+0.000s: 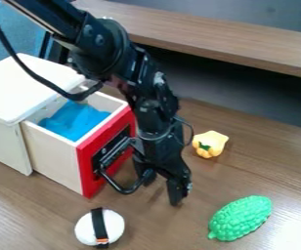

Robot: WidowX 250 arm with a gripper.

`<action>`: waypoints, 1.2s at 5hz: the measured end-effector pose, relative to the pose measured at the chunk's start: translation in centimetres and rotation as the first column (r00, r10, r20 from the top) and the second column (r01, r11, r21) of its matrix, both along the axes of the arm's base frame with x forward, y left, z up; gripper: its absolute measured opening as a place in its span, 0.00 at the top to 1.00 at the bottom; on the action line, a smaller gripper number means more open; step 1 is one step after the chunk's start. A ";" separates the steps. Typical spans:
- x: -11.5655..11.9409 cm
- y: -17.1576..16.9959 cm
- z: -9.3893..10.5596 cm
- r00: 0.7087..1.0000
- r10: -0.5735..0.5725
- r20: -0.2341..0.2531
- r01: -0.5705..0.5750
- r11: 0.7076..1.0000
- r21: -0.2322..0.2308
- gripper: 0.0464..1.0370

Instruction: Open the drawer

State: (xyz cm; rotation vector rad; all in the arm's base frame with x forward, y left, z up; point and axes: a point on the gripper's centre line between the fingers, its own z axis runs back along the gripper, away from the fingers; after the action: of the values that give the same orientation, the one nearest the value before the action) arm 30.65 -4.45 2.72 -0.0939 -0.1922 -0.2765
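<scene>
I'm seeing the drawer [56,156] standing well out beside my pincer [161,190], which is hanging open near the handle [125,191]; probably only withdrawal is remaining.

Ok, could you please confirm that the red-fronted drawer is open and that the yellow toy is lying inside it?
Not quite: the camera view shows the yellow toy lying on the table, not inside the drawer. The red-fronted drawer is indeed open.

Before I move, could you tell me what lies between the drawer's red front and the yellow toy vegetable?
The camera view shows the black handle and the open pincer there.
</scene>
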 end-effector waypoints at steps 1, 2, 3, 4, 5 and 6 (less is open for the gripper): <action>-0.5 0.3 0.3 1.000 0.011 -0.008 -0.011 1.000 0.018 0.04; -0.5 0.5 1.3 0.999 0.033 0.015 -0.034 0.999 0.023 0.04; -0.9 1.3 2.6 0.998 0.069 0.011 -0.070 0.997 0.034 0.04; -1.0 2.0 4.7 0.994 0.098 0.039 -0.100 0.994 0.043 0.04; -1.4 2.3 6.4 0.992 0.115 0.053 -0.116 0.993 0.015 0.04; -2.0 2.4 8.4 0.992 0.098 0.084 -0.097 0.995 -0.018 0.04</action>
State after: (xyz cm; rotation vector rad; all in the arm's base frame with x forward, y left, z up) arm 28.65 -2.01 11.13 -0.0865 -0.2820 -0.1820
